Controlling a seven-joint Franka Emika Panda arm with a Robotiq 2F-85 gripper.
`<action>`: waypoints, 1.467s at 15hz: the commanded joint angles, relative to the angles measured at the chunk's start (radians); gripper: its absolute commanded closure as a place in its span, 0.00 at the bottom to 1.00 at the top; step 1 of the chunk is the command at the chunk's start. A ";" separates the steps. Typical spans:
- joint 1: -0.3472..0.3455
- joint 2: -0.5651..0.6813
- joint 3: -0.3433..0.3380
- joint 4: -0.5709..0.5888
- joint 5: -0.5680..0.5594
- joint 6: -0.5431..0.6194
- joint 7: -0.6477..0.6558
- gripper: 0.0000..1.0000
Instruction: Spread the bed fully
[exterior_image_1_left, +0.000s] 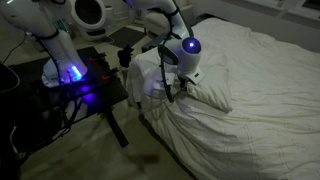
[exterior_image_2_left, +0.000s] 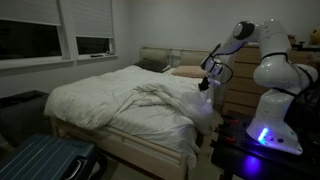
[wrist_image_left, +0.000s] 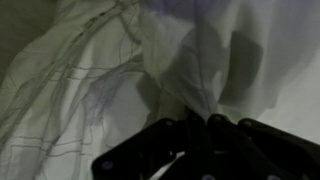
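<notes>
Item: bed, large and low, head end at the pillows, covered by a white duvet. Progress: judged early, with the spreading barely begun. The duvet lies fairly flat over the side away from the robot. On the robot's side it is heaped into a thick rumpled ridge, with one part folded back on itself in both exterior views. That fold is left to be drawn out and smoothed toward the edge. Gripper: clenched on a pinch of the duvet near the heaped edge (in the wrist view the cloth gathers into a tight pleated cone between the dark fingers). Material: soft, limp cloth with faint thin lines and many creases. Shape: puffy, with rounded folds and deep shadowed valleys.
</notes>
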 joint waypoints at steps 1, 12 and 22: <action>-0.020 -0.102 0.042 -0.059 0.010 -0.092 -0.056 0.99; 0.135 -0.336 0.011 -0.234 0.043 -0.400 -0.389 0.99; 0.470 -0.541 -0.144 -0.466 -0.003 -0.503 -0.583 0.99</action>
